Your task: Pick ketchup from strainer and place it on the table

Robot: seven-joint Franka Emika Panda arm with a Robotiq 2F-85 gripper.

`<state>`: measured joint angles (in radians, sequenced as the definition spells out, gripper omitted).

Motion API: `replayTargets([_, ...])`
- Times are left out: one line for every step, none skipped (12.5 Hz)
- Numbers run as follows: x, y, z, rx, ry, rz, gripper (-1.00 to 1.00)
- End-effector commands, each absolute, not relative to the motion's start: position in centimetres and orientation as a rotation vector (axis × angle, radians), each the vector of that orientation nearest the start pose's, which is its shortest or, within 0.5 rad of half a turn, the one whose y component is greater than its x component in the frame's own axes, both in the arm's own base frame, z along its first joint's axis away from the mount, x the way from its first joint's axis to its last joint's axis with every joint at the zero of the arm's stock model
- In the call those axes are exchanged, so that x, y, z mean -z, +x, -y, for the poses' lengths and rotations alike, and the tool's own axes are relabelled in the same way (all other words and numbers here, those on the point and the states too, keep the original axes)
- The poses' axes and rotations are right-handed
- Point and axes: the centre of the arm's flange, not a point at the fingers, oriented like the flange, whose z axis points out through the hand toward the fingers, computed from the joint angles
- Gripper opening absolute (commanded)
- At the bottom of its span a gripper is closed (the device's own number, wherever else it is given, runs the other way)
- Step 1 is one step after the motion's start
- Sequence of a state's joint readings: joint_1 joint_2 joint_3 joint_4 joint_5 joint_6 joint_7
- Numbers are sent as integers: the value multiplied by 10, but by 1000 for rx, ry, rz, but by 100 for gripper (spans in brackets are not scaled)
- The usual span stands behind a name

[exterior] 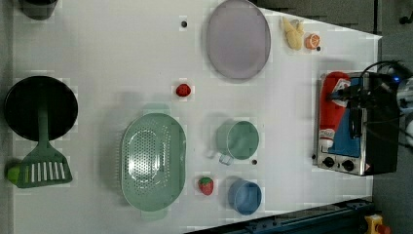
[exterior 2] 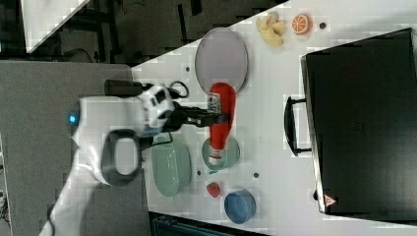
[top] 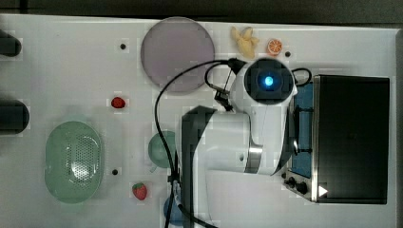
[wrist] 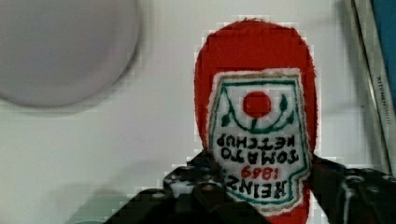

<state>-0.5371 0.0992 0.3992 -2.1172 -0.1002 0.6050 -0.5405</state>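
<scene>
White dotted counter (exterior: 122, 58) below, and the end effector (wrist: 254, 186) is clamped on the ketchup (wrist: 257, 116), label reading "Heinz Tomato Ketchup 1869".

Ketchup (exterior 2: 221, 118), red squeeze bottle with white Heinz label and white cap, is clamped between the gripper (exterior 2: 222, 117) fingers and held in the air, out of the strainer, lying roughly level. Strainer (exterior: 153, 161), pale green oval basket with perforated bottom, sits upright on the table (exterior: 107, 53) just beside a strawberry. Table is a flat white top with small black dots.
</scene>
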Motion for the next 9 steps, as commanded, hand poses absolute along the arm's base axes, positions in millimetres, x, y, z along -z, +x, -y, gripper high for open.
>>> replayTargets([-321,532,49,-48,-3134,-367,13])
replayTargets([-304,527,46,-36,-3124,-365,13])
replayTargets([-290,525,45,-22,-3110,-375,13])
replayTargets([-275,524,43,-23,-3095,-382,13])
replayTargets([-260,523,42,-33,-3081,-380,13])
replayTargets([-244,522,40,-57,-3066,-380,13])
replayTargets([-229,521,40,-86,-3051,-382,13])
replayTargets([-217,520,39,-104,-3038,-385,13])
replayTargets([-206,518,40,-126,-3028,-391,13])
